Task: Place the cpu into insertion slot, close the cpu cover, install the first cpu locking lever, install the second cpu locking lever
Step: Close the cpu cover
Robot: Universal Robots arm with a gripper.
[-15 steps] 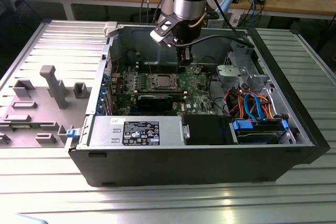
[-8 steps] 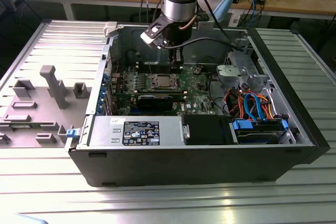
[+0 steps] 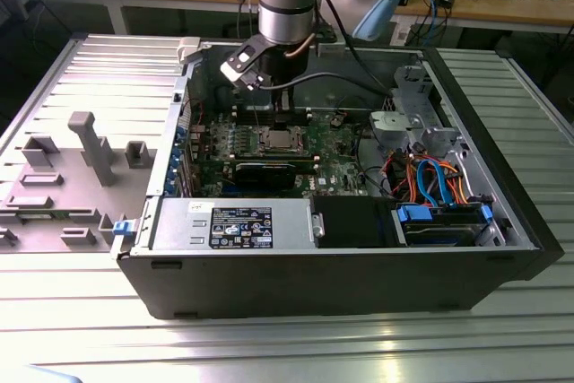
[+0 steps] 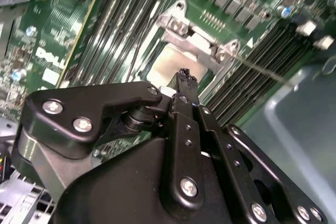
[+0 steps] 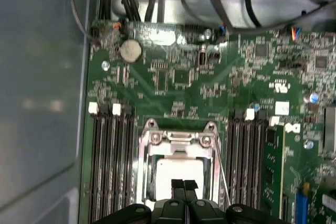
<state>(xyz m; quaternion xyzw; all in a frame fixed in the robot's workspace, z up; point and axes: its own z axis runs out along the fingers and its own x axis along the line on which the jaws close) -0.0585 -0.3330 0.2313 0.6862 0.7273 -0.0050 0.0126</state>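
Note:
The cpu lies flat in the insertion slot, its dull silver top showing through the square cut-out of the cpu cover. The cover's silver frame rests down around the chip. My gripper hovers just above the chip, shut, with nothing between its fingers. In the exterior view the gripper hangs over the socket inside the open computer case. A thin wire locking lever slants away from the socket's corner across the memory slots; it also shows beside the cover.
Long black memory slots flank the socket on both sides. A black graphics card, the power supply and a bundle of coloured cables fill the case. A grey fixture plate lies at the exterior view's left.

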